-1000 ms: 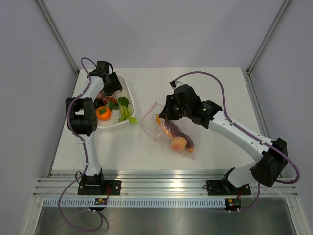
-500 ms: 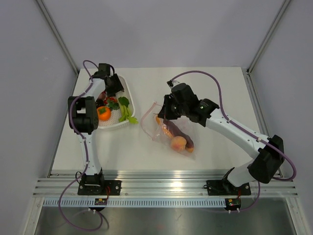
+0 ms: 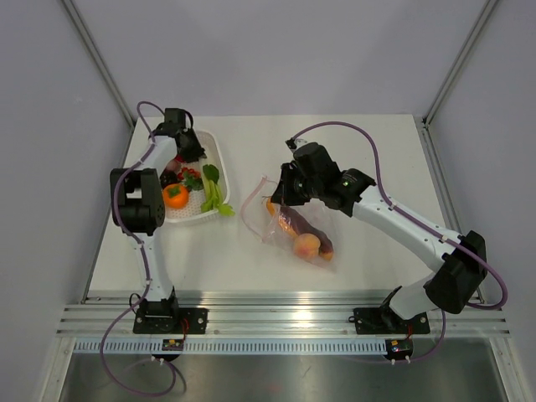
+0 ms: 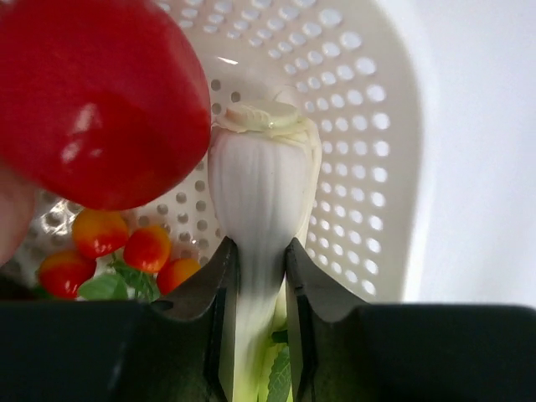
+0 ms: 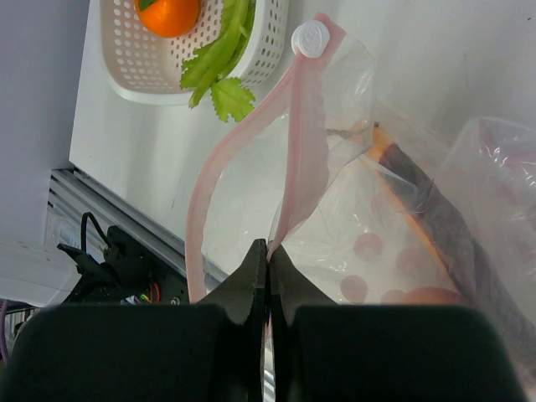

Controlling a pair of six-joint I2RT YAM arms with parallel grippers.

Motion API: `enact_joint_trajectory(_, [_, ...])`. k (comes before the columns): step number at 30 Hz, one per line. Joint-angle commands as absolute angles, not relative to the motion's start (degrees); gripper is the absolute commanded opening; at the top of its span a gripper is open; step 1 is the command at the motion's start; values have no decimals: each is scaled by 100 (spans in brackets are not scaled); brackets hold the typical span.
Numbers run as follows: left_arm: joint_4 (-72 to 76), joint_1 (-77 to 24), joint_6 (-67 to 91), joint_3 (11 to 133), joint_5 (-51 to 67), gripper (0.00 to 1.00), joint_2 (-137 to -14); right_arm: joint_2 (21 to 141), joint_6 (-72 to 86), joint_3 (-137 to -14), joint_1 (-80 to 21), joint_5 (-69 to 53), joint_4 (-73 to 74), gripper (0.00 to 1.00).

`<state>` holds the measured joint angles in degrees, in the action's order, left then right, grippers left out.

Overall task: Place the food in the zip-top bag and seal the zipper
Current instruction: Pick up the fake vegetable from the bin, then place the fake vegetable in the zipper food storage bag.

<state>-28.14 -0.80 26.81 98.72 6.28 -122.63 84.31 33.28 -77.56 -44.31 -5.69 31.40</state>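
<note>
We see the left gripper [image 4: 260, 251] clenched on the white base of the celery stalk [image 4: 264, 180] in the basket [image 4: 377, 126] (a red tomato [image 4: 100, 92] just beside it). The right gripper [image 5: 268, 251] pinches the zipper [image 5: 293, 142] of the zip-top bag [image 3: 285, 228], lying right of the basket; compared with before, only the left arm [image 3: 134, 201] shifted slightly leftward.

Bright, even overhead light left only faint soft shadows on the white bench [image 3: 243, 264]. The silver metal rail [image 3: 285, 312] at its near edge glared. At the left wrist the glossy red toy tomato [image 4: 100, 100] was blurred, with white highlights, and the pale toy celery stalk [image 4: 261, 193] slightly soft. Both wrists' dark jaws were out of focus.
</note>
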Motion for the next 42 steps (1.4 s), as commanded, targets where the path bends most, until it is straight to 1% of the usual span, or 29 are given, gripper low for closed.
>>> enact_joint_trajectory(1, [-2567,-62,2514,9757,580,4,-10988,8358,3349,-7928,-4482,-650,3024,4])
enact_joint_trajectory(4, [-2452,-53,2365,9466,554,0,-10322,8350,3375,-7875,-4482,-677,2953,4])
enact_joint_trajectory(12, [-2329,-53,2057,8825,211,0,-8825,8428,3506,-7928,-4482,-764,2769,4])
enact_joint_trajectory(17, [-2101,-53,2205,8588,333,0,-8069,8560,3796,-8042,-4482,-896,2523,2])
enact_joint_trajectory(21, [-1872,-62,2522,8464,483,0,-7437,8753,4157,-8024,-4491,-1098,2022,2])
enact_joint_trajectory(29, [-1951,-141,2883,8552,492,0,-6821,8974,4306,-8244,-4570,-1134,1863,2])
enact_joint_trajectory(36, [-2056,-158,2944,8631,334,0,-6917,9070,4386,-8297,-4684,-1195,1776,2])
enact_joint_trajectory(42, [-1767,-193,3023,8569,413,0,-6821,9132,4421,-8297,-4729,-1195,1793,2])
